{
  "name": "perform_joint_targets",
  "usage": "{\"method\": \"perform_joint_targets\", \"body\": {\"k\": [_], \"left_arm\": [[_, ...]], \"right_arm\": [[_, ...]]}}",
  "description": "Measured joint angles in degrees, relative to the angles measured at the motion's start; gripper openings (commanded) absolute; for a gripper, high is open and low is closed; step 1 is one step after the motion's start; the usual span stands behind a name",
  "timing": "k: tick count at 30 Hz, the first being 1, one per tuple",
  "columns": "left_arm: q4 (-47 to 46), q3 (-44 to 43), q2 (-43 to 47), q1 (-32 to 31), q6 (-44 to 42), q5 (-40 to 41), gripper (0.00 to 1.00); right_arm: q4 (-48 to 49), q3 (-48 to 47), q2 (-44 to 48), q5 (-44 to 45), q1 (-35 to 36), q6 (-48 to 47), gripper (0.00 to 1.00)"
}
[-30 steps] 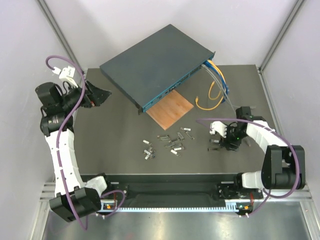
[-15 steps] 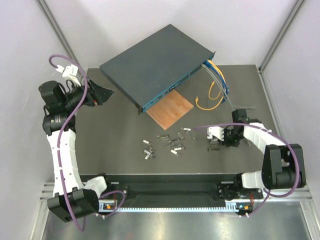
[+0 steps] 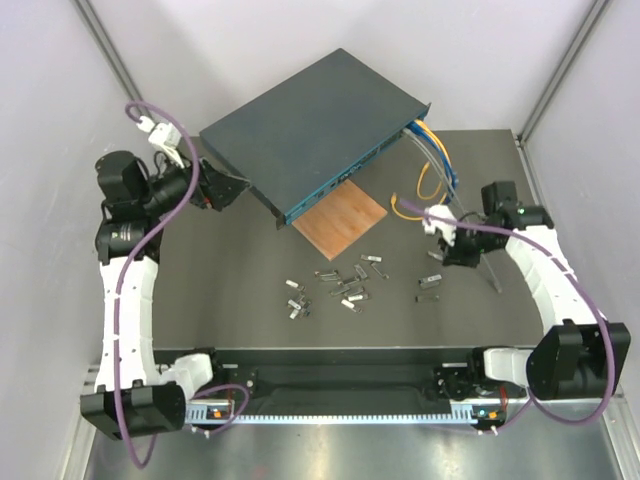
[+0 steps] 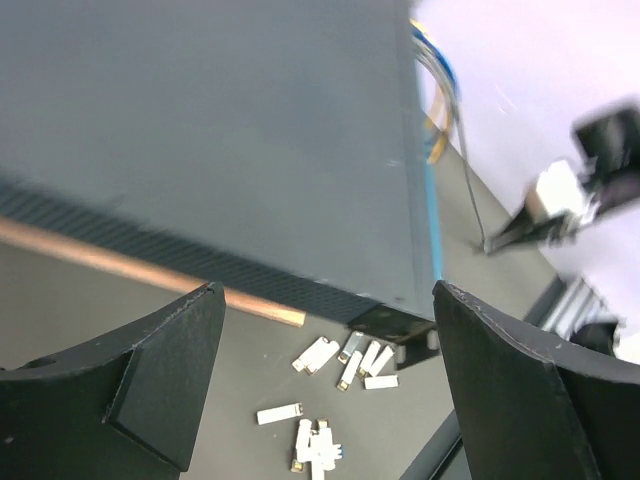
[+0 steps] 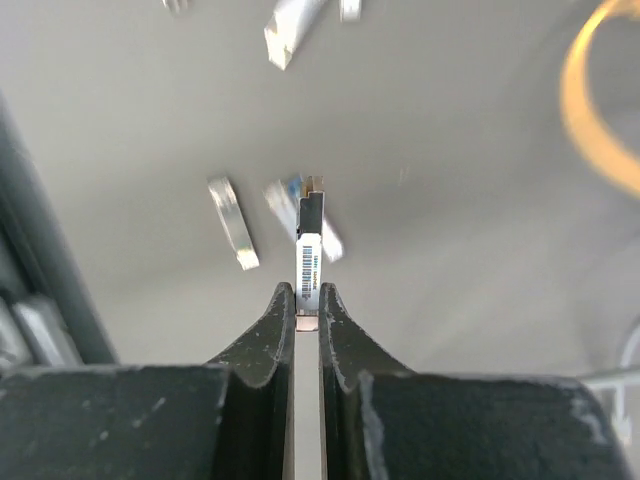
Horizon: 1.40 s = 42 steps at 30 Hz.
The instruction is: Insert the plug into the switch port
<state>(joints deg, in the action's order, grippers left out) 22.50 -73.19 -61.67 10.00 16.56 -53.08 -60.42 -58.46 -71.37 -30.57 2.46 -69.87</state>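
- Two fingertips of our right gripper (image 5: 308, 300) pinch the near end of the plug (image 5: 309, 255).
- The plug is a slim silver bar with a barcoded white label and a dark far tip. Its long axis runs straight out in line with the fingers.
- Past the tip lies open dark table (image 5: 450, 200), with loose silver modules (image 5: 232, 222) scattered close by.
- Yellow and blue cables (image 3: 440, 165) hang near this gripper.
- Farther out, well apart, sits the switch (image 3: 310, 125), a flat blue-grey box whose teal front face (image 3: 335, 182) looks toward the table's middle.
- A brown board (image 3: 340, 218) lies just beside that face.
- Our left gripper (image 4: 325, 300) gapes wide, holding nothing, near the switch's other end.
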Motion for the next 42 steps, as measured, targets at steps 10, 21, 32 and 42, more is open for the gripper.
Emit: {"method": "perform_joint_targets", "body": {"k": [10, 21, 32, 42], "left_arm": [[1.81, -3.56, -1.05, -18.78, -13.11, 0.04, 0.90], [2.43, -5.75, -8.57, -38.91, -14.08, 0.02, 0.85], [-3.02, -3.96, -15.12, -46.34, -1.51, 0.22, 0.73], [-6.43, -2.51, -15.87, -48.17, 2.64, 1.60, 0.63]], "right_arm": [[-11.91, -18.84, -3.87, -27.06, 0.46, 14.08, 0.00], [-11.19, -19.04, -4.55, -40.52, 8.48, 28.06, 0.00], [7.45, -15.39, -0.74, -39.32, 16.55, 47.39, 0.00], [12.28, -15.43, -0.61, -36.22, 21.53, 52.17, 0.00]]}}
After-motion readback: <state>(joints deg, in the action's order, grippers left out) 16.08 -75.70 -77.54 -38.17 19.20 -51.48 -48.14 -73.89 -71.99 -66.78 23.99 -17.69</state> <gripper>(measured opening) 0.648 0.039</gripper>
